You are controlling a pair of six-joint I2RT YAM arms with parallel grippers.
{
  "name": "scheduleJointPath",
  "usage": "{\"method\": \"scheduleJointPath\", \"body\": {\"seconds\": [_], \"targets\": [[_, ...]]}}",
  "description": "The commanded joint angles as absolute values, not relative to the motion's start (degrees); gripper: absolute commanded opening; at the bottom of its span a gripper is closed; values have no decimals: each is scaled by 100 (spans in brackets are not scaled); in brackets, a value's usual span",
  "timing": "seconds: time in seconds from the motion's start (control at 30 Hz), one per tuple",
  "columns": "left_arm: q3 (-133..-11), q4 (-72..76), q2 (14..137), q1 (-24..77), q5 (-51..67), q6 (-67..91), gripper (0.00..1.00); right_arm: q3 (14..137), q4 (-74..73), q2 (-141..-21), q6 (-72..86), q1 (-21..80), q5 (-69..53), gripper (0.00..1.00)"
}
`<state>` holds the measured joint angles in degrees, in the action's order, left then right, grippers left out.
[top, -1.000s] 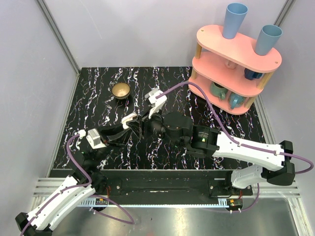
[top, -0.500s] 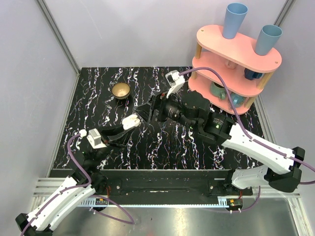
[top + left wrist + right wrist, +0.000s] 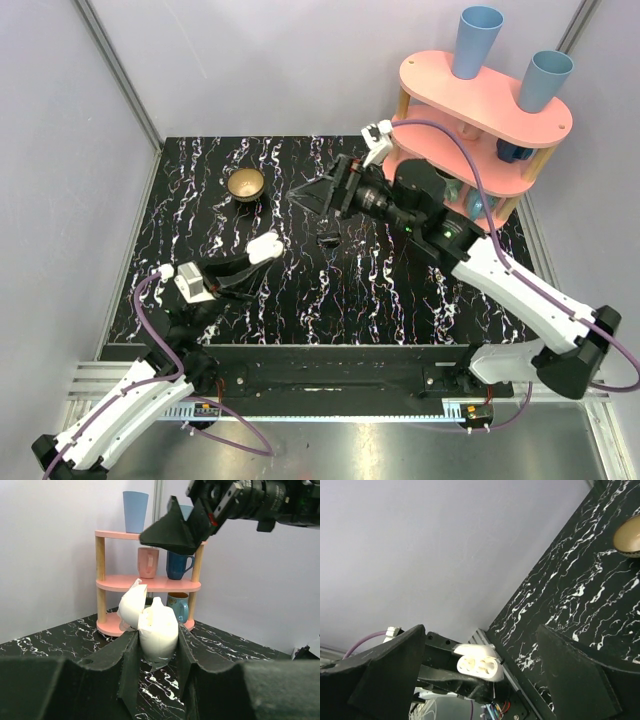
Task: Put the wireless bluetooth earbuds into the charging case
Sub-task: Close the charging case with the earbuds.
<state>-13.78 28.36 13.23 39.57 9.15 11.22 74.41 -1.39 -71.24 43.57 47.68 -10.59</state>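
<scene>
The right tool hangs above the middle of the counter, its two fingers spread wide and nothing between them. Its wrist view looks aslant between those fingers toward the left tool and the grey wall. I judge that it stands off at this height so the arm has room to come down on a bud or on the case. The left tool is closed on the charging case, one finger on each side of the body. It holds the case off the counter, upright, with the lid swung back. That grip looks meant to steady the case and offer its open top to the other arm.

The pink three-tier shelf of cups and mugs stands at the far right, well apart from the work. The brass bowl sits far left of centre, and its inside cannot be read. A small black block lies on the counter between the two tools and plays no part in the task.

The right wrist view shows two sockets in the case's open face, but whether they are filled is too small to tell. No earbuds can be picked out anywhere, so I cannot say how much of the task is left.
</scene>
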Motion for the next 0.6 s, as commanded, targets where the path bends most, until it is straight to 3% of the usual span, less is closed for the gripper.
{"method": "scheduleJointPath", "body": {"seconds": [0.0, 0.57], "targets": [[-1573, 3296, 1493, 3955, 1001, 1143, 0, 8401, -1096, -7768, 4123, 4790, -1661, 100], [-1863, 3604, 2206, 3964, 2443, 1564, 0, 8728, -3216, -8447, 2919, 4825, -677, 100]]}}
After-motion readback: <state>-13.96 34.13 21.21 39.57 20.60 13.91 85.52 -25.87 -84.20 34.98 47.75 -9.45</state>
